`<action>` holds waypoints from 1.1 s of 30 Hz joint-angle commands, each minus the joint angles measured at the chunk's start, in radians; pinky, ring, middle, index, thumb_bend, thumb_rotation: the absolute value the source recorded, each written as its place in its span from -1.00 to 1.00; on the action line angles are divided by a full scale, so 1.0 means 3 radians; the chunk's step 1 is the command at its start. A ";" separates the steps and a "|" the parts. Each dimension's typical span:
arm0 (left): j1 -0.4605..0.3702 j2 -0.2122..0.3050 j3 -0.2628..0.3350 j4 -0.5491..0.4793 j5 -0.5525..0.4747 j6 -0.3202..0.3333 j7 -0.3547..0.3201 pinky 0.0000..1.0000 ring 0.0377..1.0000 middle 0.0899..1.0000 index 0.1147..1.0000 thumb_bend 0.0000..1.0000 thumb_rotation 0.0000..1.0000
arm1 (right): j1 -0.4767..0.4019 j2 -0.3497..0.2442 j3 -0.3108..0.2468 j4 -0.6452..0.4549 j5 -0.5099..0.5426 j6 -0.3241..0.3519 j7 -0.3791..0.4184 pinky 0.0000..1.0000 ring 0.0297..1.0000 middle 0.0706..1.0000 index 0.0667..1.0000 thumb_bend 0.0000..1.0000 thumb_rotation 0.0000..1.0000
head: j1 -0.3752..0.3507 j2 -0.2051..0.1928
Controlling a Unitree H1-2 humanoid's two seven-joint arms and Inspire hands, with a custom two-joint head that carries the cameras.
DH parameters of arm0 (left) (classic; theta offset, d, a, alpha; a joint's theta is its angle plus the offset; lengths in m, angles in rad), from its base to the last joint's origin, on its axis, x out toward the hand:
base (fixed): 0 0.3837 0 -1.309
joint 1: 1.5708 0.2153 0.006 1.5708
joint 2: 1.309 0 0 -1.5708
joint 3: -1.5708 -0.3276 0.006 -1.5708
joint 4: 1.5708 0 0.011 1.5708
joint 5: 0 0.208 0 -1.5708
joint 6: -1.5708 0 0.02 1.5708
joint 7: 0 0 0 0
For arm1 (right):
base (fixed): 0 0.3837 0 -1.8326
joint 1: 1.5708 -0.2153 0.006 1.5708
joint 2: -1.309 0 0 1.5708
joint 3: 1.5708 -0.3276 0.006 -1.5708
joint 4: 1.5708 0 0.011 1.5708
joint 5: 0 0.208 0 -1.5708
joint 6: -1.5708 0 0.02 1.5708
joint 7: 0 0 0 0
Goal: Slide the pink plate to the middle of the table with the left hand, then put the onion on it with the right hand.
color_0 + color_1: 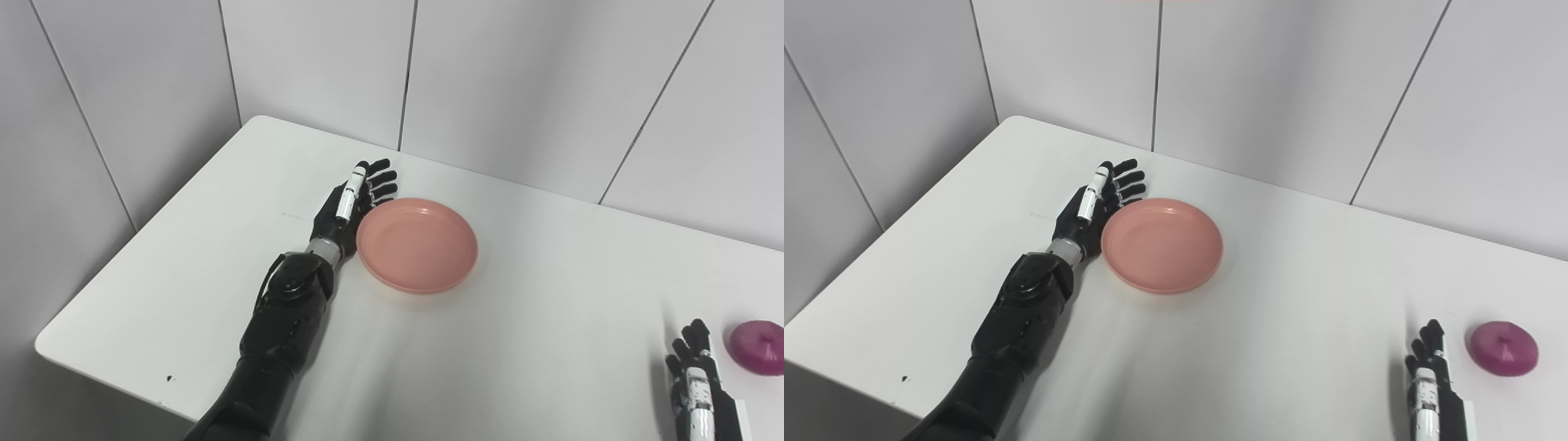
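Pink plate (417, 245) sits flat on the white table (184, 294), somewhat left of the tabletop's centre and toward the far edge; its shallow bowl faces up and holds nothing; the left hand (349, 211) lies against the plate's left rim, palm side turned toward the plate, with its fingers (381, 179) stretched out nearly straight and a little spread, reaching past the rim toward the wall; the hand grips nothing, only its edge is at the rim; whether it presses on the rim or merely rests beside it cannot be told; the black forearm (285, 318) runs back from the wrist toward the near-left edge of the table, lying low over the surface.

Onion (1503, 348), purple and squat, rests on the table near the right edge, well apart from the plate; the right hand (1430, 373) is just beside it on its left, not touching it, fingers extended and pointing away from the robot, holding nothing; only the upper part of that hand shows above the bottom edge of the view; grey wall panels (520, 79) stand behind the table; a small dark speck (169, 378) marks the near-left part of the tabletop.
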 commanded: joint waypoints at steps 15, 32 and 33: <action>0.0011 -0.0189 -0.0077 0.0014 0.0176 -0.0151 0.0132 0.53 0.57 0.55 0.47 -0.32 1.00 | -0.0063 0.0009 -0.0015 0.0085 -0.0040 -0.0224 -0.0009 1.00 1.00 1.00 1.00 -1.00 1.00 | -0.0138 0.0034; 0.0070 -0.0188 -0.0165 -0.0045 0.0241 -0.0151 0.0094 0.51 0.56 0.54 0.47 -0.33 1.00 | -0.0080 0.0060 0.0011 0.0242 -0.0081 -0.0369 -0.0029 1.00 0.99 1.00 1.00 -0.89 1.00 | -0.0471 0.0131; 0.0074 -0.0194 -0.0168 -0.0050 0.0237 -0.0155 0.0090 0.51 0.56 0.54 0.47 -0.33 1.00 | -0.0081 0.0063 0.0012 0.0251 -0.0083 -0.0386 -0.0032 1.00 0.99 1.00 1.00 -0.86 1.00 | -0.0471 0.0131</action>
